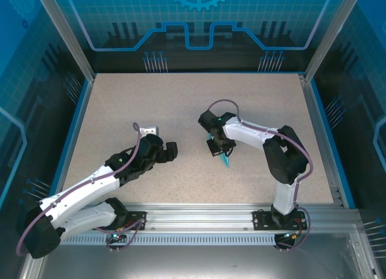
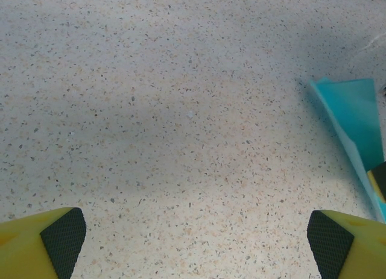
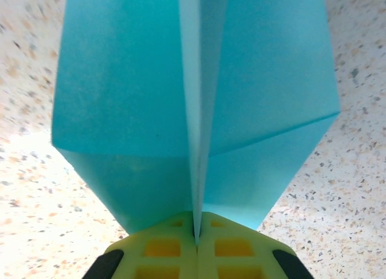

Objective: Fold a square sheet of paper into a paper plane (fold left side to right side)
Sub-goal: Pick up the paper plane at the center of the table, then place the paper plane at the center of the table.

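Left of mid-table, the left gripper [image 1: 170, 151] hangs over the bare table [image 1: 181, 104] with its jaws spread wide, grasping nothing. Just to its right, the right gripper [image 1: 220, 147] is clenched on the central ridge of the plane [image 3: 193, 110]. The wings spread to either side, and a blue tip pokes out nearward.

The top view looks steeply down from high behind the 6 o'clock edge of the table [image 1: 181, 110], taking it all in. Both wrist views sit low and close. The left one catches the paper plane [image 2: 353, 116] at 3 o'clock; the right one faces it point-blank.
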Controlling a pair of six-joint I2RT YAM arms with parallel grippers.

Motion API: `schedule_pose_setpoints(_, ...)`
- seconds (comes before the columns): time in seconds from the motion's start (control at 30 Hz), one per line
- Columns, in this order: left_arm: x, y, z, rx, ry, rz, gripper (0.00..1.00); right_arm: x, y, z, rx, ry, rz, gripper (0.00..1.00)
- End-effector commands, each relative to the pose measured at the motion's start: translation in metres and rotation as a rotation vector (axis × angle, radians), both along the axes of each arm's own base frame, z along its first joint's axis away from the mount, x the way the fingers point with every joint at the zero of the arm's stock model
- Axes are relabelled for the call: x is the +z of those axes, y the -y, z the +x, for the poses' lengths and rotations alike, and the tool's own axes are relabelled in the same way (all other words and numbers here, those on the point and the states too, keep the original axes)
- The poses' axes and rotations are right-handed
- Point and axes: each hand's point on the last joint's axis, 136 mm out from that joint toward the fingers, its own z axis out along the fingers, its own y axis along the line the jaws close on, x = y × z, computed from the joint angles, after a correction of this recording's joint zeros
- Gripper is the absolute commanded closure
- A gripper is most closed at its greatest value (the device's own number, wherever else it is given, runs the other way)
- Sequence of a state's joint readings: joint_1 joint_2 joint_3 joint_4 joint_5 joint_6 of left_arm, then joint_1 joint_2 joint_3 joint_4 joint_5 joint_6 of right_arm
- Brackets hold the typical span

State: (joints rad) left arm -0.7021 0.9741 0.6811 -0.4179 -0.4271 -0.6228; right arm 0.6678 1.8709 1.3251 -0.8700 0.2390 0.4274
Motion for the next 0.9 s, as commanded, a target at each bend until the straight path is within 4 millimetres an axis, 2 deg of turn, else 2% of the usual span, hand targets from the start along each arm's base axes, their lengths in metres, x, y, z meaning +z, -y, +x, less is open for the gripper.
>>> schedule_pose_setpoints(0.0, 0.006, -0.005, 0.002, 0.008, 0.011, 0.026, 0.02, 0.026, -0.004, 0.023, -0.070, 0.024, 0.115, 0.98)
schedule_pose_setpoints(0.13, 0.009, -0.002, 0.003, -0.012, 0.020, 0.022, 0.02, 0.032, -0.003, 0.049, -0.151, 0.009, 0.120, 0.98)
schedule_pose_setpoints(0.37, 0.009, 0.004, 0.004, -0.045, 0.010, 0.031, 0.02, 0.013, -0.011, 0.087, -0.254, -0.020, 0.116, 0.98)
schedule_pose_setpoints(0.7, 0.004, 0.007, 0.004, -0.064, -0.007, 0.039, 0.02, -0.010, -0.004, 0.109, -0.281, -0.037, 0.002, 0.97)
schedule_pose_setpoints(0.87, 0.003, 0.007, 0.004, -0.065, -0.012, 0.044, 0.01, -0.016, -0.014, 0.114, -0.287, -0.046, 0.049, 0.90)
